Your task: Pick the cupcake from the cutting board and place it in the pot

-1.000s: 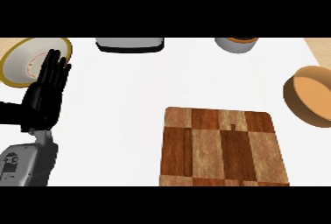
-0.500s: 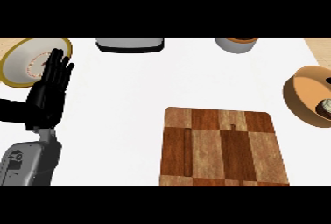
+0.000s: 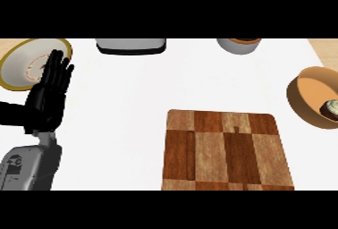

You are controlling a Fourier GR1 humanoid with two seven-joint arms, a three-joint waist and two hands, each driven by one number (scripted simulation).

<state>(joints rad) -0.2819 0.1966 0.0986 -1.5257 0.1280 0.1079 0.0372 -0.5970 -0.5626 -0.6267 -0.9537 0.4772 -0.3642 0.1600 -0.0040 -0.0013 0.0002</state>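
Brown-checked cutting board (image 3: 228, 152); tan pot (image 3: 310, 100), possibly wooden.

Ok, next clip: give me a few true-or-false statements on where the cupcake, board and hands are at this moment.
1. The cupcake lies inside the round tan pot. True.
2. The brown wooden chequered cutting board carries the cupcake. False: nothing lies on it.
3. The black left hand is open, fingers straight, at the view's left. True.
4. The right hand grips the pot's rim. False: no right hand shows.
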